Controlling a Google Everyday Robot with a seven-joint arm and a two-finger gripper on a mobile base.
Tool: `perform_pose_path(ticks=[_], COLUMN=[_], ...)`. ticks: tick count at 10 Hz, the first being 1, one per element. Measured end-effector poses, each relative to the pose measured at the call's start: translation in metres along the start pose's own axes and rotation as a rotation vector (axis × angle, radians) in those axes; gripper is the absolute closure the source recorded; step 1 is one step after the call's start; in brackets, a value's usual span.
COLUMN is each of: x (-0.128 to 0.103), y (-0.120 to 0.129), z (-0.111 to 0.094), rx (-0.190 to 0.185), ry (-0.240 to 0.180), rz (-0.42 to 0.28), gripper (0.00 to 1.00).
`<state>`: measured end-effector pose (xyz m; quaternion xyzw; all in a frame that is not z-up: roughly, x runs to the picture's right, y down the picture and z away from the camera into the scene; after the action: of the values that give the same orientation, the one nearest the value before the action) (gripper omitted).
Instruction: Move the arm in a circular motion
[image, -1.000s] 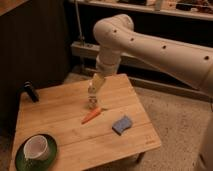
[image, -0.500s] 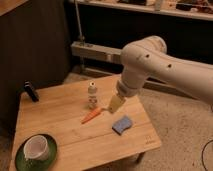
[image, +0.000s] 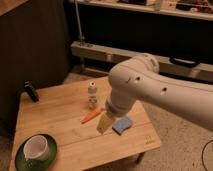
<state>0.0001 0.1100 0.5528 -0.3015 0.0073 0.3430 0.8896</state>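
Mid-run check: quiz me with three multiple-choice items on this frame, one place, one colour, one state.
1. The gripper is: A at the far-left corner; B over the table, between carrot and sponge; C out of view.
2. The sponge is: A red; B yellow; C blue.
3. The bottle is: A upright; B lying flat; C on the sponge.
Key: 1B, the tan tip of the arm hangs between them; 2C, it shows blue; 3A, it stands on its base.
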Motion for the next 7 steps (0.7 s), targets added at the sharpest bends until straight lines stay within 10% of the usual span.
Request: perform_pose_path(ticks=[7], x=[-0.149], y=[0.087], z=[0.040], rx=[-0.110], ry=[-0.102], rz=[-0.292], gripper=[0.20])
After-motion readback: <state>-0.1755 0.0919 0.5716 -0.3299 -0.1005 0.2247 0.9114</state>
